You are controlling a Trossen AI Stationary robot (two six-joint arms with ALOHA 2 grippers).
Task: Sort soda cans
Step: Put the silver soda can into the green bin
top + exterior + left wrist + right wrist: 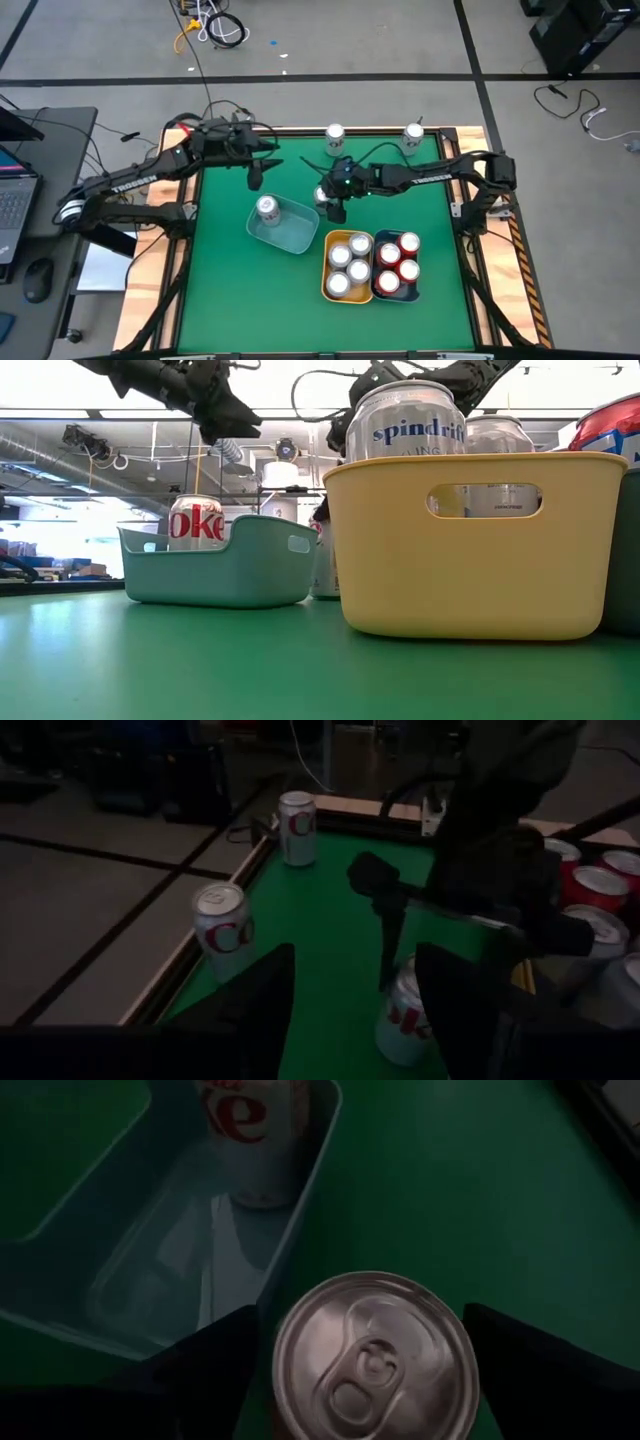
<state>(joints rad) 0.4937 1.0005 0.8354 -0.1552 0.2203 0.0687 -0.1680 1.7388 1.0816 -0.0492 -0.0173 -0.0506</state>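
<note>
A silver-topped soda can (pixel 375 1355) with red lettering stands on the green table just right of the teal bin (pixel 297 238). My right gripper (pixel 333 203) hangs over it, open, one finger on either side of its top; I cannot tell whether they touch. Another such can (pixel 266 207) stands in the teal bin. Two more (pixel 335 135) (pixel 413 133) stand at the table's far edge. The yellow bin (pixel 327 268) holds several silver cans. The dark bin (pixel 417 290) beside it holds red ones. My left gripper (pixel 255 178) waits, open, above the far left of the table.
The yellow bin and the dark bin stand side by side at the near right. The teal bin sits near the table's middle. A raised wooden rim (pixel 190 225) runs round the table. Bare green cloth (pixel 225 290) lies at the near left.
</note>
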